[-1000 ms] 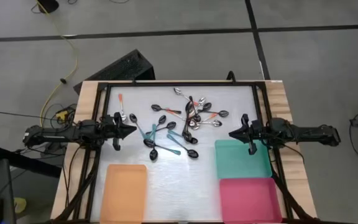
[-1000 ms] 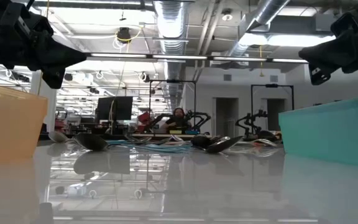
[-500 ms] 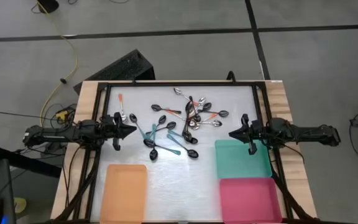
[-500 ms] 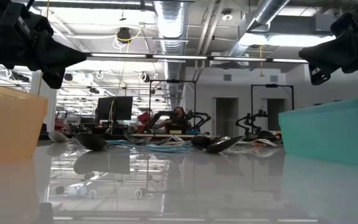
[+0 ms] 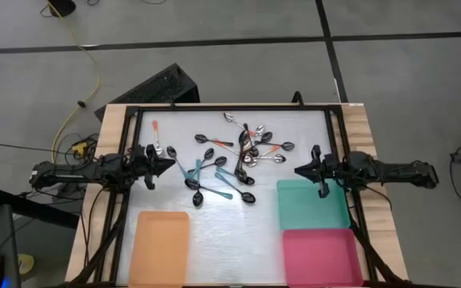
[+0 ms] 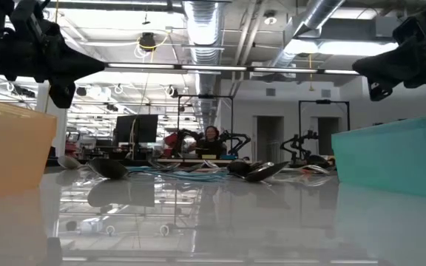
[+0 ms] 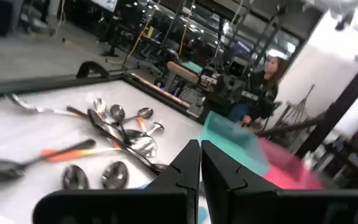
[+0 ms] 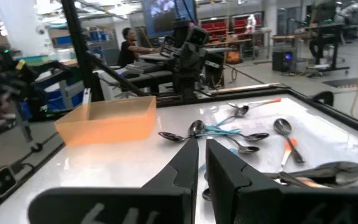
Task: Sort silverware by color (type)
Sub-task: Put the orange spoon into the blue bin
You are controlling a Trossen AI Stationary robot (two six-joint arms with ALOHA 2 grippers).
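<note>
— Two claws, both mine. Where do they sit?

— My left claw (image 5: 169, 166) hangs above the bench (image 5: 294, 128) at its left side, fingers pressed together with nothing between them. My right claw (image 5: 298, 171) hangs over the right side, just beside the far corner of the teal tray (image 5: 314, 214). Its fingers (image 8: 229, 171) stand nearly together, a thin slit between them, and they grip nothing.

— And the silverware?

— The silverware (image 5: 226, 160) lies loose on the far middle of the bench, between my two claws. One cluster of teal-handled spoons (image 5: 214, 176) lies nearer my left claw; a tangle of orange-handled and plain metal ones (image 5: 254, 146) lies nearer my right. One orange-handled spoon (image 5: 157, 138) lies apart, near the far left corner.

— The trays?

— The orange tray (image 5: 160, 246) sits at the near left. The teal tray is at the right, with the pink tray (image 5: 320, 256) touching its near edge. I see no spoon in any of them.

— Anyone around?

— A person (image 7: 267, 84) sits in the room beyond the bench.
</note>
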